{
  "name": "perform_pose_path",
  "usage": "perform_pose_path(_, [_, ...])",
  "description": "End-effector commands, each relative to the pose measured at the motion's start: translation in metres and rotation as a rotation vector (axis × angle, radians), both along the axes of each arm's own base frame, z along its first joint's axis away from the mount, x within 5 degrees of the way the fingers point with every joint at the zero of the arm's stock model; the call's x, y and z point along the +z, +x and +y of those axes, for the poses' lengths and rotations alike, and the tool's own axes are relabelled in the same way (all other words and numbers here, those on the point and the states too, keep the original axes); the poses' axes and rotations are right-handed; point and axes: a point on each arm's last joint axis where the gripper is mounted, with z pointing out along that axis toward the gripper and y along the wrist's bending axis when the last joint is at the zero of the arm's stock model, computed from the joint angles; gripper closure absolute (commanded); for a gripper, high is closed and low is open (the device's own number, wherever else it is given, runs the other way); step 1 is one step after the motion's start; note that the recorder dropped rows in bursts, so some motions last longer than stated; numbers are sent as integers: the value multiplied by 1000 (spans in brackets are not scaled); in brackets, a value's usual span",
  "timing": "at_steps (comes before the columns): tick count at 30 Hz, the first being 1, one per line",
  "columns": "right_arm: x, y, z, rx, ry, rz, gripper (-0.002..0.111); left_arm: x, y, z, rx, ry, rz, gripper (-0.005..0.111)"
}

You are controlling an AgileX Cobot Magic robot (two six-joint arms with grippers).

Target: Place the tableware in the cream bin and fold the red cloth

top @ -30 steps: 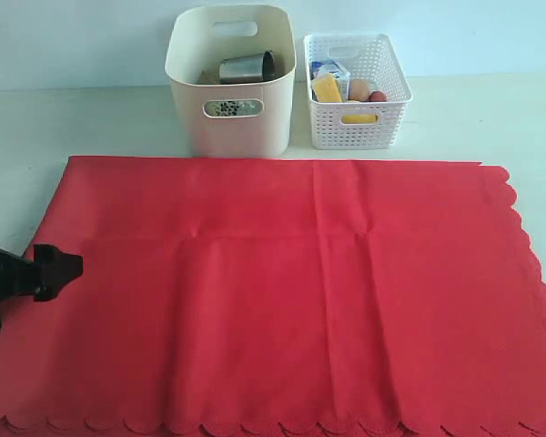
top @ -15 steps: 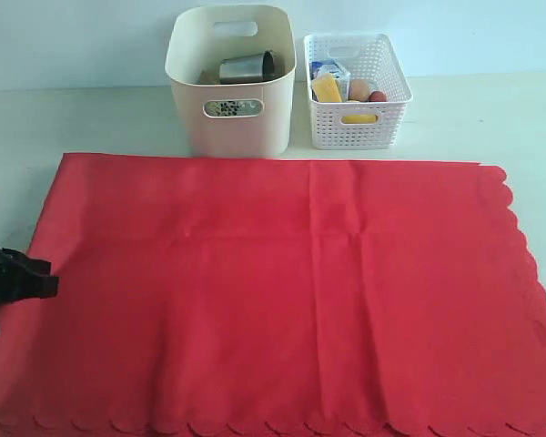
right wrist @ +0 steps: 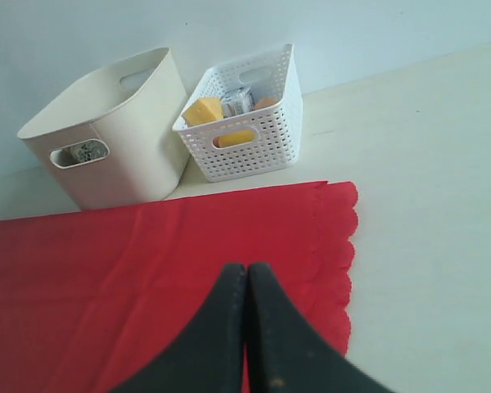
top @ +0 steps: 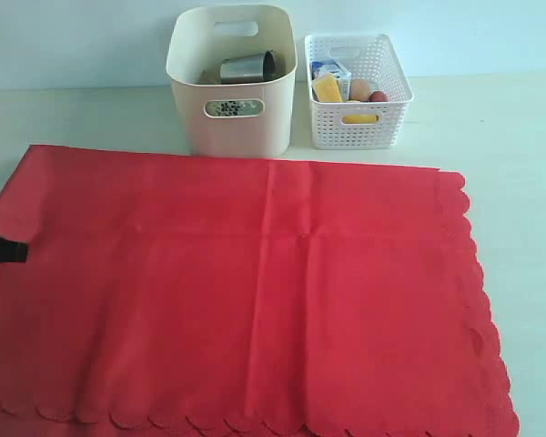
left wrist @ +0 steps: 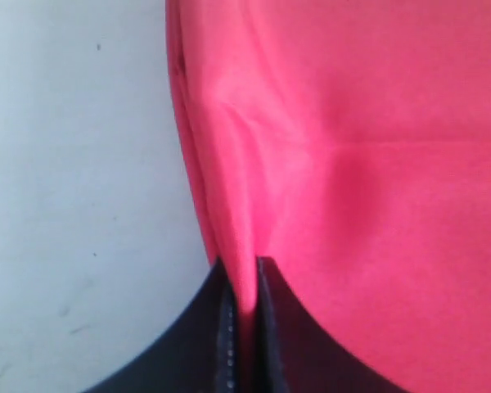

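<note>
Two pincers here: left pincer is clamped on a pinched ridge at one short edge of the red cloth, which lies flat on the surface, long axis running straight away from it toward the right pincer. That one's closed, empty, hovering over the far scalloped end, so nearer that end

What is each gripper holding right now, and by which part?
Left gripper pinches a raised fold of the red cloth near its side edge. Right gripper is shut, holding nothing.
</note>
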Motion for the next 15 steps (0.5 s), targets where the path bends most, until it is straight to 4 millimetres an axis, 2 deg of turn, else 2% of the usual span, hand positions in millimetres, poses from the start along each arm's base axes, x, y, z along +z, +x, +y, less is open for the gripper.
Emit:
perform_pose_path(1, [-1,0,0,1,-17,-3,108,24,1,-14,-42,-7,-93,106])
perform_pose_path(7, [-3,2,0,2,-25,15,108,60,-7,-49,-169,-9,-215,106])
perform_pose_path(15, [-7,11,2,0,-40,77,108,109,-37,-121,-408,-48,-329,106])
